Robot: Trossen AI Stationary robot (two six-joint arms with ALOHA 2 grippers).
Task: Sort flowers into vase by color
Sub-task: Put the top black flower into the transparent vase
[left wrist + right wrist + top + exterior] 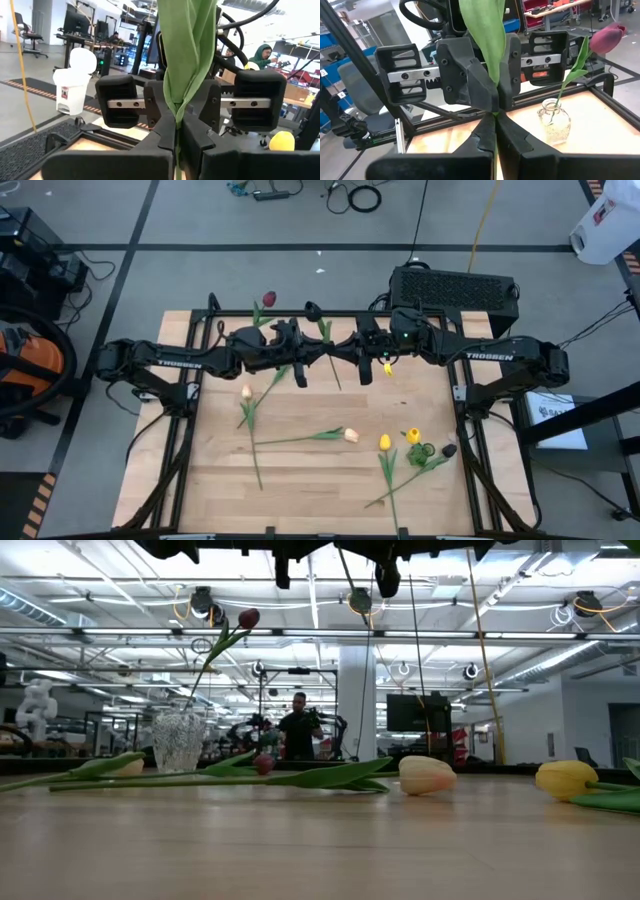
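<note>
A: Where's the flower?

B: In the air over the middle of the table [320, 485]. The left gripper [176, 142] is closed tight on the held tulip [187, 55], low on its leaf and stem. The right gripper [495, 137] faces it, also pinched shut on the same green. The near-black head [313, 310] looks like its top.

A: So a handover. How to do it well?

B: One gripper should let go only once the other's grip is firm. The leaf is floppy, so pinch stem, not leaf alone, then carry it upright.

A: And around them?

B: Pale wood, with cream-peach tulips [246, 392] and yellow tulips [384, 442] lying flat. At the back edge a glass vase [552, 122] holds a red tulip [607, 37].

A: Beyond?

B: Workshop floor, a white bin [75, 80], and a person [298, 730] far off.
</note>
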